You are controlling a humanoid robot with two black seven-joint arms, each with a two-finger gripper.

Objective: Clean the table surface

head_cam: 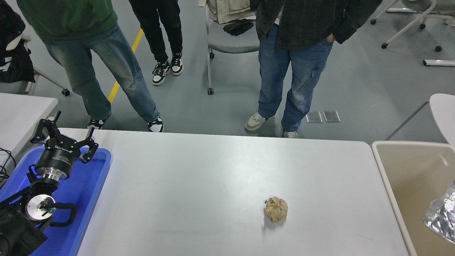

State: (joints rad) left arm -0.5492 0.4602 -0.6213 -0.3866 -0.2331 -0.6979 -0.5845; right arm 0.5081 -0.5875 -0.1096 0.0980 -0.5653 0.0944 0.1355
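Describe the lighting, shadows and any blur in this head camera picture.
Head view: even overhead light; a soft sheen runs across the table surface. The crumpled brown paper ball is sharp and casts a small, faint shadow toward the lower left. The left claw, over the blue tray, is in focus. The silvery foil at the right edge shows bright glints and looks slightly soft.

Table surface (199, 185) mostly open. Sole obstacle mid-right: crumpled brown paper ball (276, 209). Left edge occupied by blue tray (93, 185) with left gripper (64, 138) above. Beige bin (401, 170) borders right edge.
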